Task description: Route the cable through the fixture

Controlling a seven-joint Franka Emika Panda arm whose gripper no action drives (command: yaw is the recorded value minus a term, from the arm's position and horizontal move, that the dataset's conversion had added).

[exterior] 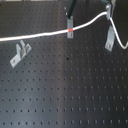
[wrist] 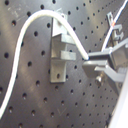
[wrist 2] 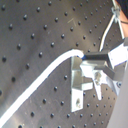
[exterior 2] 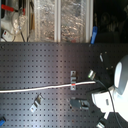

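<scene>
The white cable (exterior: 35, 36) runs from the first exterior view's left edge across the black pegboard. Its red band (exterior: 70, 32) lies at the foot of a grey metal fixture (exterior: 69, 23). The cable then rises to my gripper (exterior: 107, 11) at the top right and loops down past another fixture (exterior: 109, 38). In both wrist views my gripper (wrist: 89, 58) (wrist 2: 85, 58) is shut on the cable (wrist: 30, 30) (wrist 2: 45, 77), just in front of a fixture (wrist: 60, 55) (wrist 2: 81, 85). In the second exterior view the cable (exterior 2: 35, 89) and its band (exterior 2: 73, 86) show.
A third fixture (exterior: 20, 53) stands at the first exterior view's left, apart from the cable. In the second exterior view the white arm (exterior 2: 117, 82) fills the lower right. Shelves with clutter (exterior 2: 50, 20) lie beyond the board's far edge. A dark block (exterior 2: 80, 104) is part of my gripper's mount, above the board.
</scene>
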